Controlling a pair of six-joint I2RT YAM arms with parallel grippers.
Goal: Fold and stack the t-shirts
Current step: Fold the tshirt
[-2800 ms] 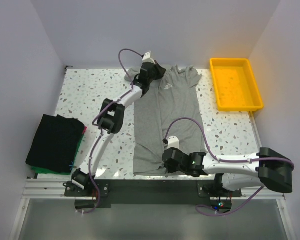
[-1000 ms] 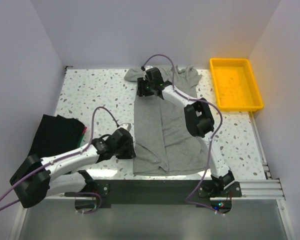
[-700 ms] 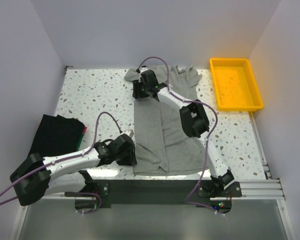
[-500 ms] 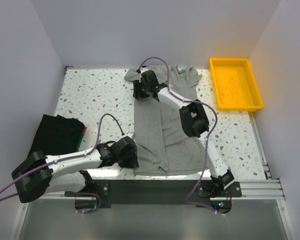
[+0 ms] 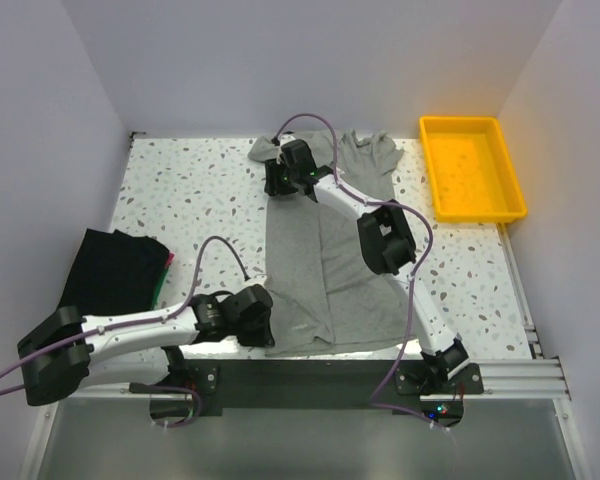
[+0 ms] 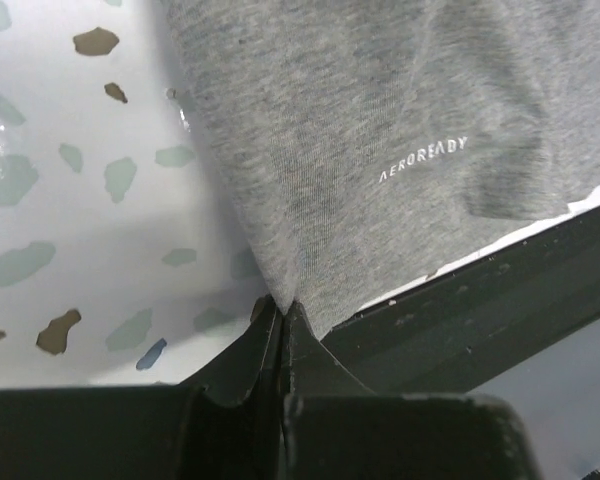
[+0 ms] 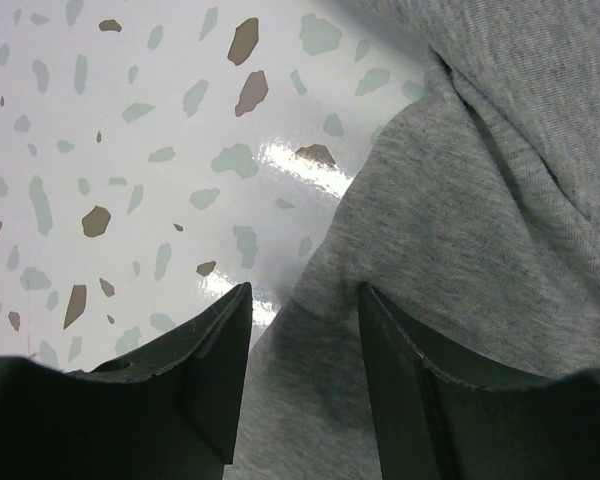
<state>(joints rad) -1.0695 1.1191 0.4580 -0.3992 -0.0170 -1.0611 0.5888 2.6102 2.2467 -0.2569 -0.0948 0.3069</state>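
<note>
Shows heather-grey short-sleeved fabric t-shirt (image 5: 330, 260) spread lengthwise at middle of white speckled table (image 5: 180, 190), collar at far edge, hem at near edge. Shows left gripper (image 6: 280, 305) clamped on near-left hem corner, and right gripper (image 7: 305, 300) with jaws apart over far-left sleeve edge. Places folded black t-shirt (image 5: 115, 275) at left table edge, yellow plastic tray (image 5: 475, 212) at far right.

A grey t-shirt (image 5: 325, 265) lies flat down the middle of the speckled desk (image 5: 180, 190), with its collar at the far edge and its hem at the near edge. The left claw (image 5: 265, 322) sits low at the hem's near-left corner, its arm stretched along the desk's near side. The right claw (image 5: 276, 178) is at the shirt's far-left shoulder. At the left, a folded black shirt (image 5: 115, 270) rests on a green one (image 5: 161, 288). A yellow tray (image 5: 480, 212) stands at the far right.
</note>
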